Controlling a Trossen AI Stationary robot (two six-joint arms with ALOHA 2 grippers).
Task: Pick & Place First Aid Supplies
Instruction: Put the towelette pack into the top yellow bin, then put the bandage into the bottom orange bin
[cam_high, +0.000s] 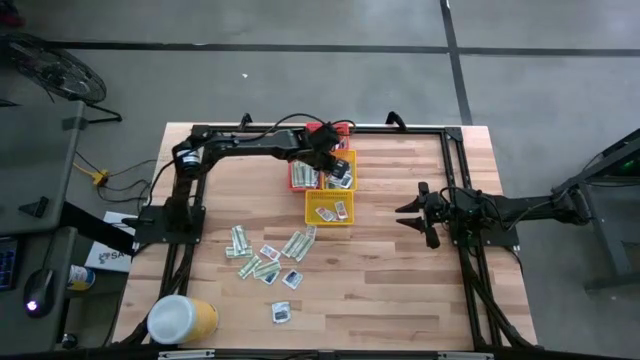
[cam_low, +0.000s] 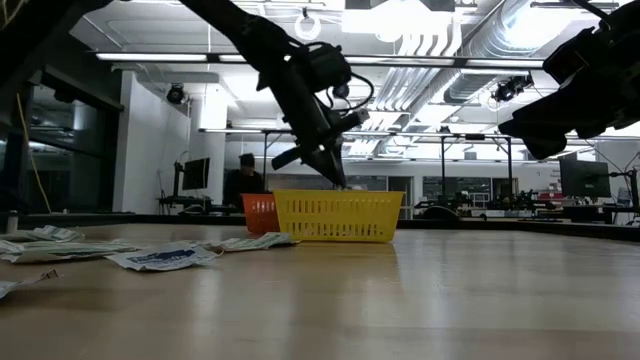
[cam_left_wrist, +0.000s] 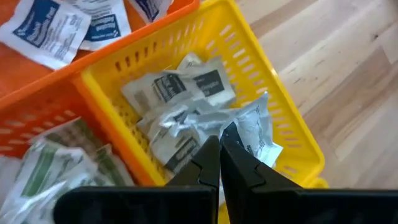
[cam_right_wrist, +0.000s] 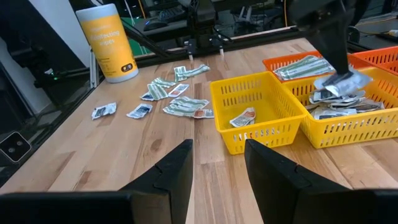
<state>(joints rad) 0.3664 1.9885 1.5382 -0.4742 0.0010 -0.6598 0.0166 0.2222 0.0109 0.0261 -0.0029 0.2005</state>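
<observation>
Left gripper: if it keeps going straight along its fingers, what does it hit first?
Probably the grey-white packet that the left gripper already pinches at its tip. Beyond it lies the pile of packets in the yellow basket, then its floor. Depth is unclear.

Most print here cannot be read. The white packets (cam_left_wrist: 46, 28) in the orange basket (cam_left_wrist: 37, 106) carry dark blue marks and lines of print, too blurred to make out. The packets (cam_left_wrist: 186, 87) in the yellow basket (cam_left_wrist: 283, 118) bear dark blocks of print, equally illegible. The yellow tub (cam_right_wrist: 111, 42) shows pale lettering on its side that reads 'Disinfecting Wipes'. A white sheet (cam_high: 103, 256) beside the surface (cam_high: 400, 290) bears blue lettering, unreadable.
</observation>
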